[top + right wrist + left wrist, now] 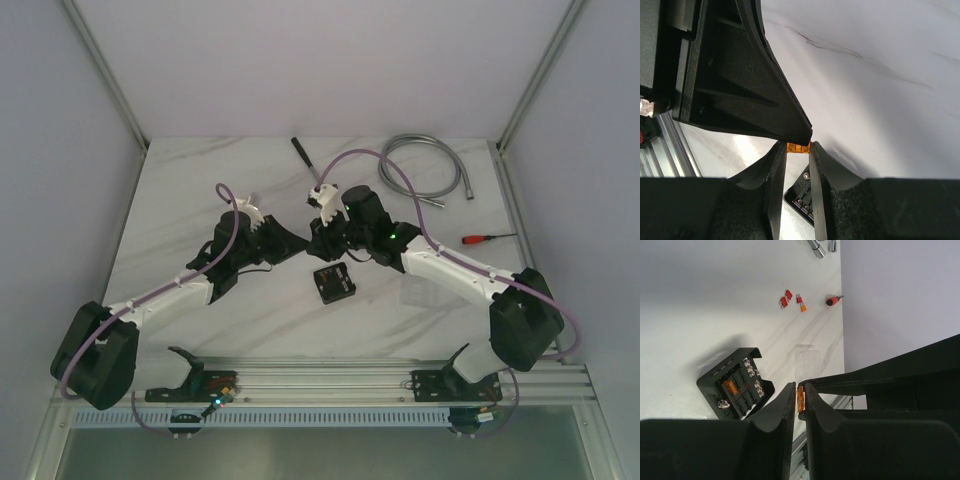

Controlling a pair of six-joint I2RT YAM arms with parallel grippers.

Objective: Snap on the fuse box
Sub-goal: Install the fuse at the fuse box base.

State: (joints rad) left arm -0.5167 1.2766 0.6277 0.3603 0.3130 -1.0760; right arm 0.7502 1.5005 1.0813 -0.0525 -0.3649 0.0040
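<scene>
The fuse box (333, 284) is a small black square box lying open on the white table, its slots and one orange fuse showing in the left wrist view (735, 387). Part of the fuse box (802, 197) shows under the right fingers. Both grippers meet in the air just behind it. My right gripper (798, 147) is shut on the edges of a small orange fuse (798, 148). My left gripper (800, 390) is closing across the flat faces of the same orange fuse (800, 400). In the top view the left gripper (300, 243) and right gripper (322, 240) touch tips.
Loose red fuses (786, 298) and an orange one (803, 308) lie beside a red-handled screwdriver (488, 239). A clear square cover (425, 293) lies right of the box. A metal hose (425, 165) and a black tool (303, 152) lie at the back. An aluminium rail (330, 380) runs along the front.
</scene>
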